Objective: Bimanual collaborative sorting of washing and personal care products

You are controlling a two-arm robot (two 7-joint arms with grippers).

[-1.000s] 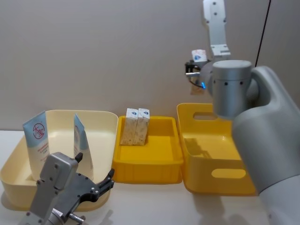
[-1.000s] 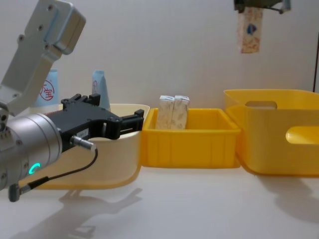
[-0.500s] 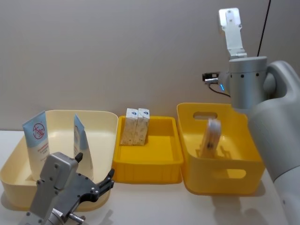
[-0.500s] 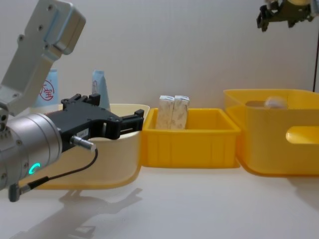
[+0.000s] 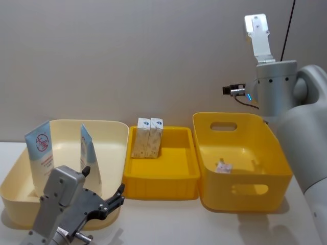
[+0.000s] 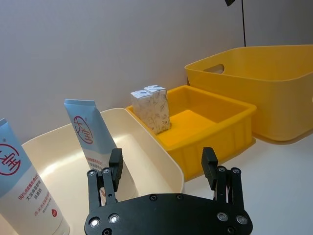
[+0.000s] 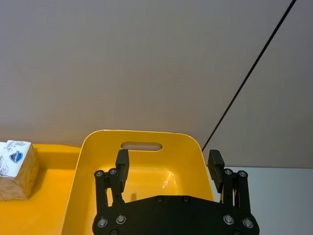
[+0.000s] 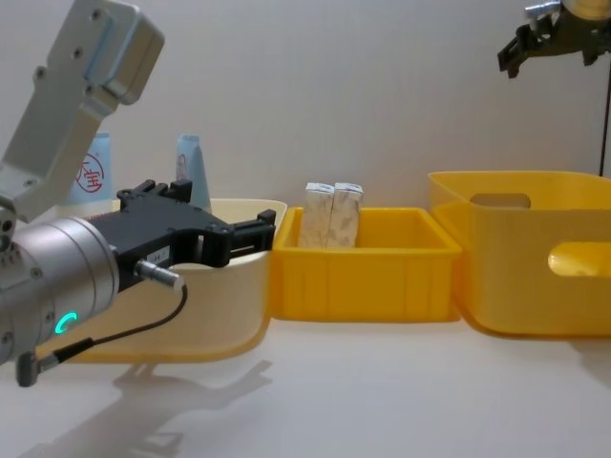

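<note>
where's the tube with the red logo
In the head view the red-logo tube stands on the left side of the cream bin, beside the other tube.

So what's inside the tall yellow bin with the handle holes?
One small whitish carton lies on the floor of the tall yellow bin. The bin's front wall hides the nearest strip of floor.

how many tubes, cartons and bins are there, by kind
pale blue-and-white plastic squeeze tubes: 2
small whitish speckled cartons: 3
cream plastic bin: 1
yellow plastic bins: 2
total: 8
</note>
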